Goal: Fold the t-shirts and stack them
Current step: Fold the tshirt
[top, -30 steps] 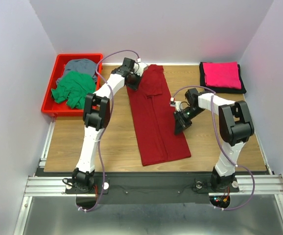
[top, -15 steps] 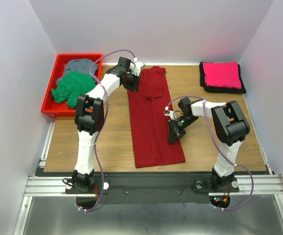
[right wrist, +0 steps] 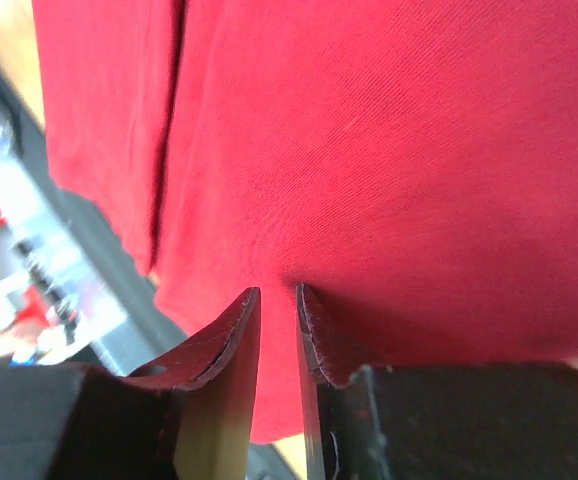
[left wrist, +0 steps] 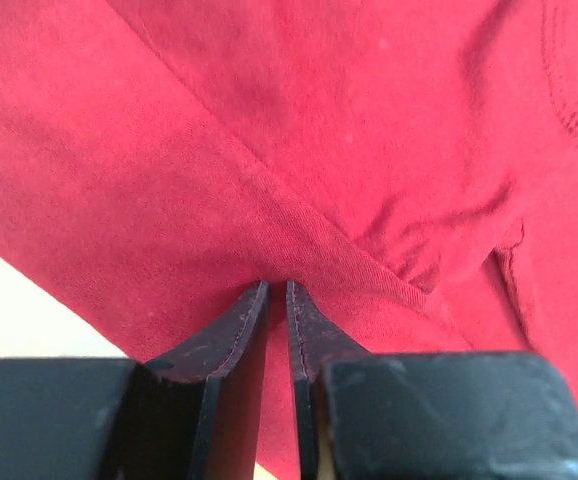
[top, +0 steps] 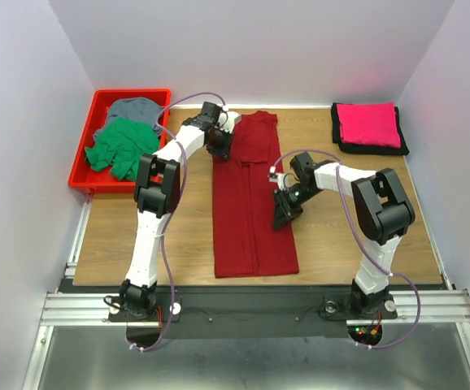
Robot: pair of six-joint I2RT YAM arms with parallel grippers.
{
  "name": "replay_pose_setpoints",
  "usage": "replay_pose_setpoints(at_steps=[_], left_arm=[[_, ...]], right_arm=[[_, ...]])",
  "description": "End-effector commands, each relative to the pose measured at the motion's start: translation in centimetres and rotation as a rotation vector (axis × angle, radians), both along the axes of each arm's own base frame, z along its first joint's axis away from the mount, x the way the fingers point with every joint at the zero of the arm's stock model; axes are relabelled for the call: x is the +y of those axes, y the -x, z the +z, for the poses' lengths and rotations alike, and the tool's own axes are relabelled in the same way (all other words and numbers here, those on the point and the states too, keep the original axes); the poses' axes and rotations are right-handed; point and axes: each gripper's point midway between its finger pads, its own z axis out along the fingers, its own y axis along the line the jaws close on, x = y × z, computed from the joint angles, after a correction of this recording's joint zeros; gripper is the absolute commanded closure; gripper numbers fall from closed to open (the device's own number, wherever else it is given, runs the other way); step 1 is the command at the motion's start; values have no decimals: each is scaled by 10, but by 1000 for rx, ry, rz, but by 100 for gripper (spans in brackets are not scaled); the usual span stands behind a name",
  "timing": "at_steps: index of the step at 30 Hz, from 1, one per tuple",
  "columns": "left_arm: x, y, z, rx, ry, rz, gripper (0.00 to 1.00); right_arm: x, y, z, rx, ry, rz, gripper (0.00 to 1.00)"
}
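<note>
A dark red t-shirt lies lengthwise on the table, folded into a long strip. My left gripper is nearly shut on its upper left edge near the collar; in the left wrist view the fingers rest on the red cloth. My right gripper is slightly open on the strip's right edge at mid length; in the right wrist view the fingers rest on the red cloth. A folded pink t-shirt lies on a black one at the back right.
A red bin at the back left holds a crumpled green shirt and a grey shirt. The table's near edge and metal rail run along the front.
Both grippers have dragged the red shirt to the left and straightened it. The strip now lies square to the table instead of slanting to the right.
</note>
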Motion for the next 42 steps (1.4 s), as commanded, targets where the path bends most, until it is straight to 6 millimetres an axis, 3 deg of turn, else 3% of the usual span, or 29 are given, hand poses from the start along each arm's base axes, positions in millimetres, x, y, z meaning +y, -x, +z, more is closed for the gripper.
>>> replay_pose_setpoints(at_steps=[1,7,12,16,19,24,30,35,38,39,40,41,42], left_arm=[[1,-14,0,-16,-2,27,75],[0,-35,1,-57,10,49,75],[0,-49,3,-81,31,68,75],[-2,-51,4,-87,48,70,75],[-4,-53,3,-90,50,67,75],[1,-61,1,-108,38,78,74],[13,-82,1,-151,41,103,73],[8,-81,10,-159,71,70,68],[3,-71,30,-163,110,20,63],[-3,-62,33,-146,136,-14,56],[-5,-58,59,-183,153,-40,54],[-7,-53,72,-195,170,-65,53],[-9,-43,100,-229,194,-101,47]], right_arm=[[-7,-62,20,-212,23,-61,73],[-12,-116,15,-264,42,-120,76],[-16,-184,19,-375,61,-231,77],[-10,-222,4,-388,71,-288,80],[-10,-239,-8,-393,103,-327,82],[-14,-249,-20,-395,134,-360,82],[-12,-244,-23,-370,131,-364,82],[-13,-240,-12,-379,121,-362,80],[-10,-232,12,-405,80,-344,74],[-9,-228,21,-414,62,-334,73],[-6,-215,24,-388,29,-316,71],[-5,-210,32,-395,12,-304,65],[-5,-204,50,-427,-14,-288,63]])
